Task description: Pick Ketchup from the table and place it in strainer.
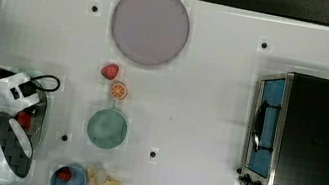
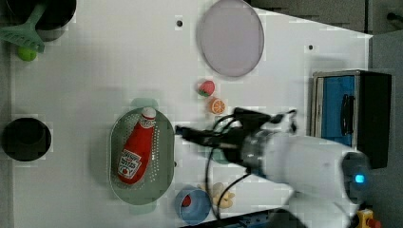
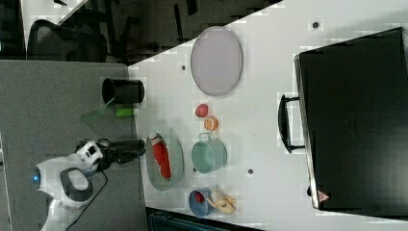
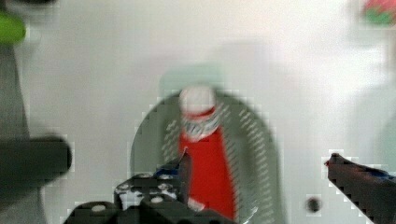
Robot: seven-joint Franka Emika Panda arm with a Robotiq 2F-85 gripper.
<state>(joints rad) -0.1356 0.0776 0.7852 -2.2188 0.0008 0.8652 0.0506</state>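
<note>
One small red squeeze ketchup bottle (image 2: pixel 137 149) lies inside pale green oval perforated strainer (image 2: pixel 164 156), lower left of left view. Gripper (image 4: pixel 257 168) fingers spread apart, empty. Risk: low retreat clips strainer rim.

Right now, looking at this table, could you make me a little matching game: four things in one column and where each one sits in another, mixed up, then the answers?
Things:
1. Ketchup
2. strawberry
3. orange slice
4. gripper

Places or states:
A. on the bare table between the strawberry and the teal cup
B. lying on its side inside the strainer
C. open and holding nothing
D. on the bare table just below the lilac plate in the left view

Pairs: 1-B, 2-D, 3-A, 4-C
</note>
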